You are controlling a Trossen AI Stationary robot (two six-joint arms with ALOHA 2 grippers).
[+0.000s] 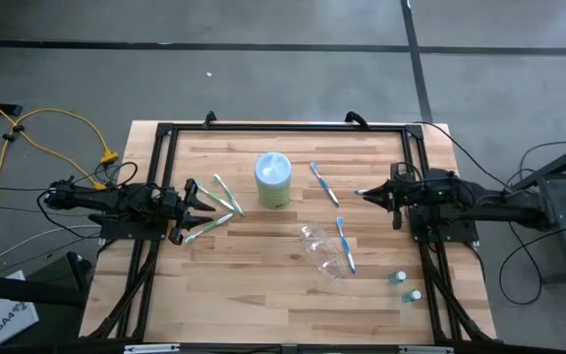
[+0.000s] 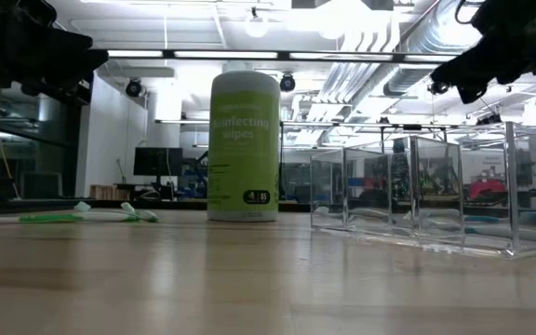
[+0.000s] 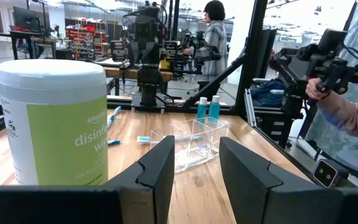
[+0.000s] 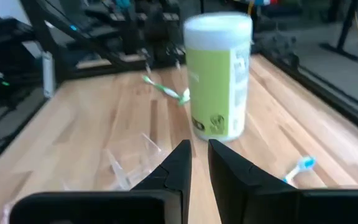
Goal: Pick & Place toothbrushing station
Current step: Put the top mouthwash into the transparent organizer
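Wood desk (image 1: 263,295) w/ black frame, grey floor around. Wipes can (image 1: 272,180) upright, upper centre of frame. Clear container (image 1: 322,251) lying centre-right, empty as far as seen. Green brushes (image 1: 222,202) loose at centre-left, just beside left tool (image 1: 206,200); its fingers apart, nothing between. Blue brushes: one (image 1: 323,183) right of can, one (image 1: 346,244) touching container's right edge. Two tubes (image 1: 406,286) lower right. Right tool (image 1: 364,193) at right, fingers nearly together, holding nothing. Person (image 3: 213,37) in room behind.
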